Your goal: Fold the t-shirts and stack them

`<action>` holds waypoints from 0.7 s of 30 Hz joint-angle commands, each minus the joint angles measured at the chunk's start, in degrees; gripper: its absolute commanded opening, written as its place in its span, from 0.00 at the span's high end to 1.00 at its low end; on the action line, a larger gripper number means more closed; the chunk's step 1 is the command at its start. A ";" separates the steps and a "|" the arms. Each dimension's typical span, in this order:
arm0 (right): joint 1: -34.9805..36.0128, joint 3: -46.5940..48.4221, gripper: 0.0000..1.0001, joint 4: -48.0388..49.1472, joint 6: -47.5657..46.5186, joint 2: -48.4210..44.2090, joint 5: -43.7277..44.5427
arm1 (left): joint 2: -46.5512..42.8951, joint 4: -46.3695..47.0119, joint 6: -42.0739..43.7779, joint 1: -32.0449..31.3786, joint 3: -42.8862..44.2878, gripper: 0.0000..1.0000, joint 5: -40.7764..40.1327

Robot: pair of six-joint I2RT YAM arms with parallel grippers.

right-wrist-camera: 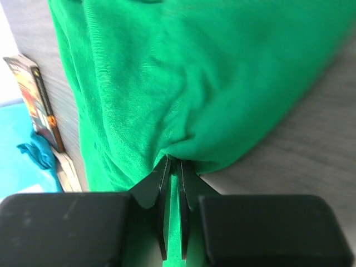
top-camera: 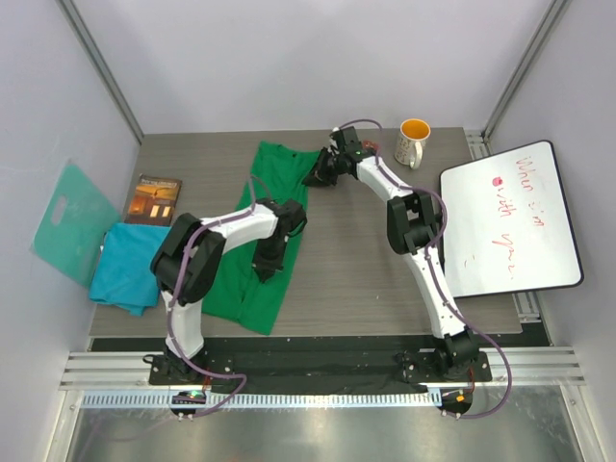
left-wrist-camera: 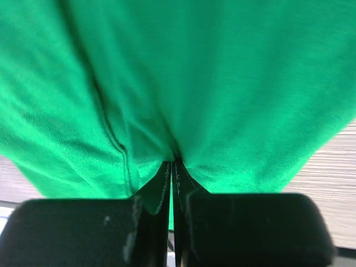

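Together, left hand [left-wrist-camera: 172, 164] and right hand [right-wrist-camera: 173, 162] each clamp tight on the green t-shirt [top-camera: 241, 289]; the teal-blue t-shirt [top-camera: 125, 269] lies well left of both.

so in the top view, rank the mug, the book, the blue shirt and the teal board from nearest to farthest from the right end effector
From the right end effector, shut on the green shirt:
1. mug, to its right near the table's far edge
2. book, left, across the green shirt
3. blue shirt, left and closer to the arm bases
4. teal board, far left by the wall
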 commanded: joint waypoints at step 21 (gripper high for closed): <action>-6.03 -8.87 0.60 13.69 1.00 -8.93 -11.23 | 9.85 5.08 -2.97 -2.32 22.02 0.64 6.33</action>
